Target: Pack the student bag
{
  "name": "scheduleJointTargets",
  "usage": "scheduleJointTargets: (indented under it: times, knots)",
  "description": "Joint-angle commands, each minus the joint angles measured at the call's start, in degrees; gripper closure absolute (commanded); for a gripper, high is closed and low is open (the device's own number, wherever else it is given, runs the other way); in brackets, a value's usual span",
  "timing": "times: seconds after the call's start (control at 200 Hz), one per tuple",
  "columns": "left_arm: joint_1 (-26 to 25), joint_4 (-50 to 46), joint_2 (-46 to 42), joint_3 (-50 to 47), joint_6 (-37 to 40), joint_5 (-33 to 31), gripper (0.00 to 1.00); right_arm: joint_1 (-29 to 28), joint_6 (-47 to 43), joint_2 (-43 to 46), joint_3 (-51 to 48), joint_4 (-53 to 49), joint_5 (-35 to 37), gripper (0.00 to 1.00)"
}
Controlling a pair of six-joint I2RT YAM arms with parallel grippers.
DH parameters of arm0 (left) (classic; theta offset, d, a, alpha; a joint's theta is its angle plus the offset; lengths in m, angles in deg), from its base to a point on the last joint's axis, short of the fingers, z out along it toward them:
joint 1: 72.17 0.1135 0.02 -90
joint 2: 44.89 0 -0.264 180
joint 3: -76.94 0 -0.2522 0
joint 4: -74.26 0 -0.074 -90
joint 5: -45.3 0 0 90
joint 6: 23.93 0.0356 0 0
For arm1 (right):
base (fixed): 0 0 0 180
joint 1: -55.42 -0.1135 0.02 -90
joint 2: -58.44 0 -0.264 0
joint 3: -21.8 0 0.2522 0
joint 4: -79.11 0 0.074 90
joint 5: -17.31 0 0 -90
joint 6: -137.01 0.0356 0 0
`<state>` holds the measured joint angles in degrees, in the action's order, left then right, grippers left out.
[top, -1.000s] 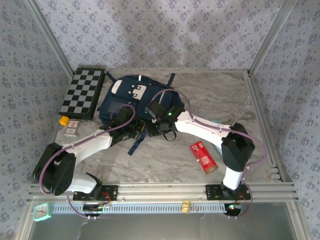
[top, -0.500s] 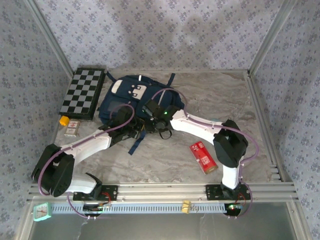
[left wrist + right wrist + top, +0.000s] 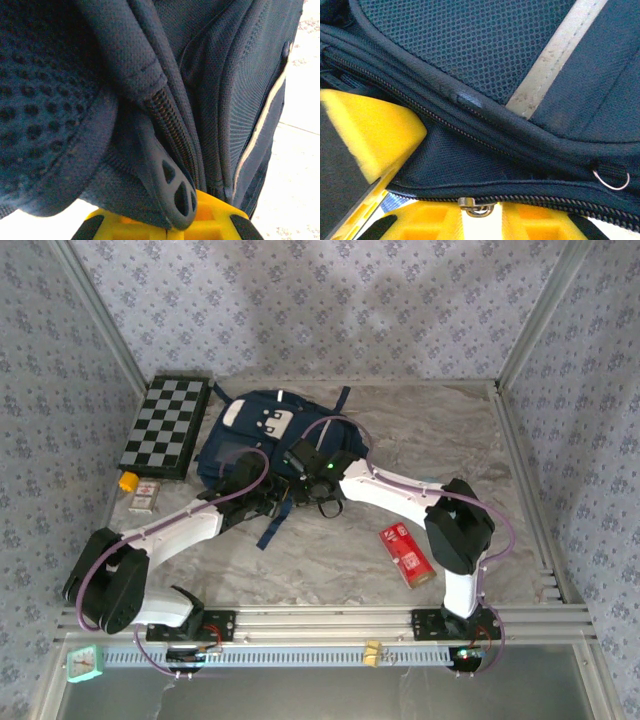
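While the student bag (image 3: 262, 425) is lying flat in the far-left part of the worktop (image 3: 440, 430), its near edge is being reached by both arms from either side. In the left wrist view, a fold of its navy fabric with a dark rubber tab (image 3: 175, 187) is being pinched by the left gripper (image 3: 170, 227), whose yellow fingers are being pressed together on the cloth. In the right wrist view, the right gripper (image 3: 479, 220) is being held against the bag's zip line, with a metal zipper slider (image 3: 472, 204) sitting just at the gap between its yellow fingers; whether the slider is being clamped or the jaws are merely being held narrowly apart cannot be told. A white stripe (image 3: 560, 55) is being shown running across the mesh above, and a small metal ring (image 3: 611, 179) is hanging at the seam. Just beside the bag, in the far-left corner, a chessboard (image 3: 165, 425) is lying closed. Near the left edge, an orange piece (image 3: 127, 481) and a small box (image 3: 146, 496) are resting together. A red packet (image 3: 406, 554) is lying toward the near edge, well apart from the bag.
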<state>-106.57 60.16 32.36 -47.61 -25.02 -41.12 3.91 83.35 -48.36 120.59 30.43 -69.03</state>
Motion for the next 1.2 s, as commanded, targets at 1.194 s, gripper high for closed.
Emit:
scheduleJointTargets:
  times: [1.194]
  knots:
    - [2.51, 0.34, -4.22, 2.68, 3.54, 1.77, 1.00, 4.39, -8.92, 4.76, -5.83, 3.58, 2.20, 0.72]
